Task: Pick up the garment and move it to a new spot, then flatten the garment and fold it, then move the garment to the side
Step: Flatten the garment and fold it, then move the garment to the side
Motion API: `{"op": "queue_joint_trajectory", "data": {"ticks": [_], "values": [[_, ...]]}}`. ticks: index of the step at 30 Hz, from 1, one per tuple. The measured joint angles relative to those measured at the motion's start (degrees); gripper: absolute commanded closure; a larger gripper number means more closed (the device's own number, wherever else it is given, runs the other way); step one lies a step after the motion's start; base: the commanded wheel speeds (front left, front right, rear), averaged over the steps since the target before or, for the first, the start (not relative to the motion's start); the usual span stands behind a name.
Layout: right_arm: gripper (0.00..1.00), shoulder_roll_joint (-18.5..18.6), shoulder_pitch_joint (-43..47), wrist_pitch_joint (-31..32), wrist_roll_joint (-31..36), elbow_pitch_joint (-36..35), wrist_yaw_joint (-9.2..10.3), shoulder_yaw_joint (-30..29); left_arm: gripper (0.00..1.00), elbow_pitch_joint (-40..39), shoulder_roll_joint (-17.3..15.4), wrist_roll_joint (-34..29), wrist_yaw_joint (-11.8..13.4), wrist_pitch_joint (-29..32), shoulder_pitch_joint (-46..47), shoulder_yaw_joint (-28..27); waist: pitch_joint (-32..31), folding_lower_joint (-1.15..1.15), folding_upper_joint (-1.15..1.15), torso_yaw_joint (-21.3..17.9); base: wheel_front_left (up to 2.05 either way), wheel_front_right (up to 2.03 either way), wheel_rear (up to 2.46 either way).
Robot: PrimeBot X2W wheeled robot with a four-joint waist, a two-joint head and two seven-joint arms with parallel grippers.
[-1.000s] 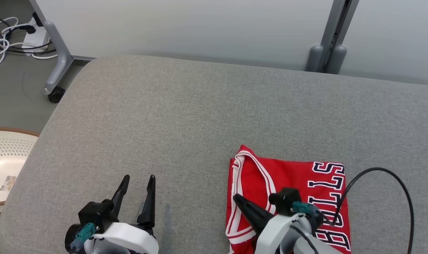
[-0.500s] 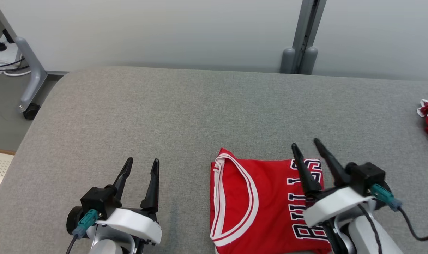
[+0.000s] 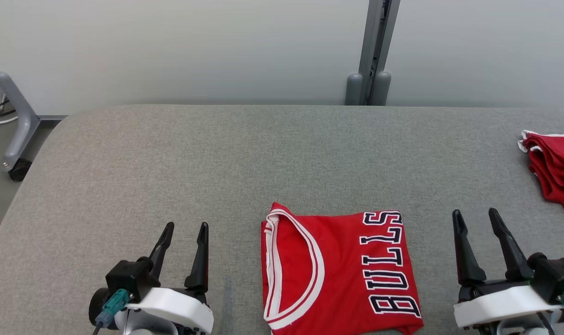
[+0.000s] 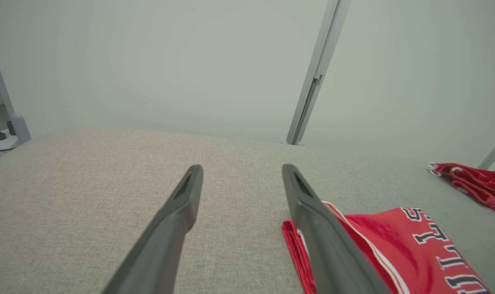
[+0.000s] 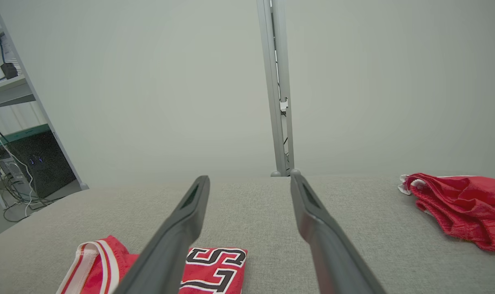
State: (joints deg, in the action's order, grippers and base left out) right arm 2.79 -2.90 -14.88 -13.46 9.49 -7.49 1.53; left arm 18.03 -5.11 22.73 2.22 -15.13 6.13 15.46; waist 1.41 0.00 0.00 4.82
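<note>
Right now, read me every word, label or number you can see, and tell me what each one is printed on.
"BULLS": dark letters outlined in white, on the folded red jersey; the word runs sideways in the head view.
Nothing else can be read. The crumpled red garment at the right shows no lettering, and any label on the dark box on the shelving in the right wrist view is too small to make out.
</note>
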Motion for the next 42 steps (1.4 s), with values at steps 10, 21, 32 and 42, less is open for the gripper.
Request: {"op": "queue_joint_trajectory", "data": {"ticks": [10, 21, 32, 42], "values": [[0.0, 0.01, 2.32, 0.24, -1.12, -0.8, 0.0, -1.53, 0.0, -0.01, 0.47, -0.14, -0.15, 0.0, -1.21, -1.36, -0.95, 0.0, 0.0, -0.29, 0.0, 0.0, 0.0], [0.0, 0.0, 2.44, 1.25, -0.66, -0.79, 0.0, -1.94, 0.0, 0.11, 0.86, -1.34, -0.24, 0.0, -1.33, -2.13, -1.32, 0.0, 0.0, -0.03, 0.0, 0.0, 0.0], [0.0, 0.0, 1.59, 4.03, 0.46, 0.66, 0.0, -3.18, 0.0, 0.53, 1.2, -1.64, -0.86, 0.0, -1.33, -2.46, -1.16, 0.0, 0.0, 0.72, 0.0, 0.0, 0.0], [0.0, 3.74, -1.8, 23.6, -3.11, 4.78, 0.0, -1.92, 0.0, 0.92, 1.65, -1.99, -1.23, 0.0, -1.3, -2.48, -0.51, 0.0, 0.0, 2.88, 0.0, 0.0, 0.0]]}}
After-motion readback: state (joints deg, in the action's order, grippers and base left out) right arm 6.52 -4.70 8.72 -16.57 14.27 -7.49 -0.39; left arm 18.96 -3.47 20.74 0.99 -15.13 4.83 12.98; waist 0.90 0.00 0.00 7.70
